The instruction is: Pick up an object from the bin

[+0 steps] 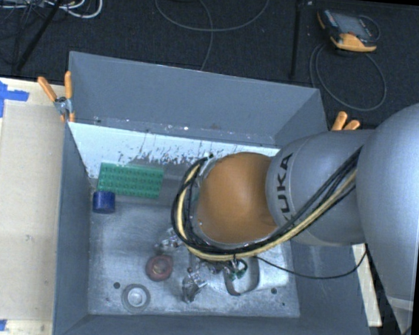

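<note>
Claw (pixel 192 286) sits low in bin (pixel 69 260), just right of brown disc (pixel 159 268), prob. to grab nearby; spread or pinching, can't tell, as orange wrist cover (pixel 232 199) blocks it.

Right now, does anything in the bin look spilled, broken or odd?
Nothing stands out. The green block, blue cap, brown disc and silver ring lie loose on the bin floor, none visibly damaged.

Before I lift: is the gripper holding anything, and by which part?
Cannot tell: the gripper is down beside the red disc, mostly hidden under the orange cover.
</note>
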### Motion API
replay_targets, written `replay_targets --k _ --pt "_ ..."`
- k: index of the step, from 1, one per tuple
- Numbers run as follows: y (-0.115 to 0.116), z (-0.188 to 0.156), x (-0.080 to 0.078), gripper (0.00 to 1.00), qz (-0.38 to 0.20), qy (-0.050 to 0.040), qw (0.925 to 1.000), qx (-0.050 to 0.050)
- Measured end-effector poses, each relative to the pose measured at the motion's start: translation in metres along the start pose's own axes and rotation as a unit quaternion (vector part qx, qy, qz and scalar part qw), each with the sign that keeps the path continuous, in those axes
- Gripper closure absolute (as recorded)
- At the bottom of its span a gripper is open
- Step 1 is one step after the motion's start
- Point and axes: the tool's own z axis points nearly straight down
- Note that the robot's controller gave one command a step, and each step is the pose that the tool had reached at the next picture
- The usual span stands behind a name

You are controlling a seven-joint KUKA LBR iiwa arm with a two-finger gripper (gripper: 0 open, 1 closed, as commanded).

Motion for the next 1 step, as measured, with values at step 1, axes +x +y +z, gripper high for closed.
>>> replay_targets --k 1 --pt "0.021 0.0082 -0.0044 0.0 -0.231 -0.0031 0.9729 0.001"
